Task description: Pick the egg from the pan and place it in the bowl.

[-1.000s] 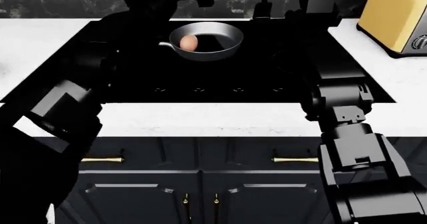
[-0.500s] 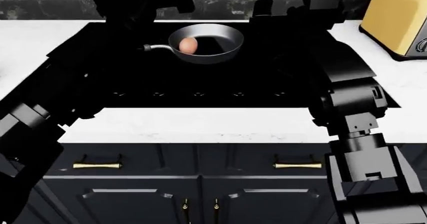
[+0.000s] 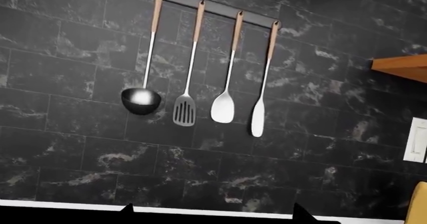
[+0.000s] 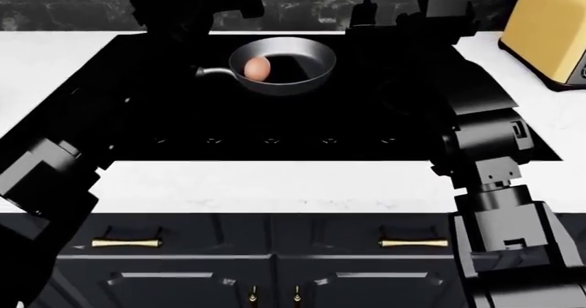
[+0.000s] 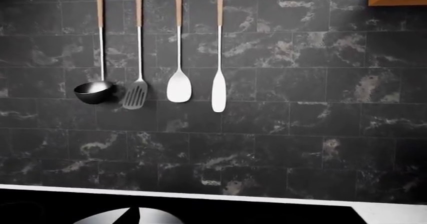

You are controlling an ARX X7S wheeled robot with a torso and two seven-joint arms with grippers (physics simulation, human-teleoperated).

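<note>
While the egg point(image 4: 257, 67) sits untouched in the pan point(image 4: 302, 76) on the black cooktop point(image 4: 274, 116), your task has hardly begun: nothing is lifted, nothing carried, nothing placed. Your two dark arms reach over the stove toward the back wall, the left gripper point(image 4: 197, 6) raised near the pan's handle side, the right gripper point(image 4: 403, 9) beyond the pan's far side. Whether either set of fingers stands wide or narrow, you cannot tell; they merge into shadow in the head view, and both wrist cameras face the marbled tile wall and its rack of utensils point(image 3: 200, 64) rather than the pan. The bowl appears in no view, so you will need to find it before any drop-off. A yellow toaster point(image 4: 549, 33) stands on the counter at right. No brand, label or writing is legible anywhere.
</note>
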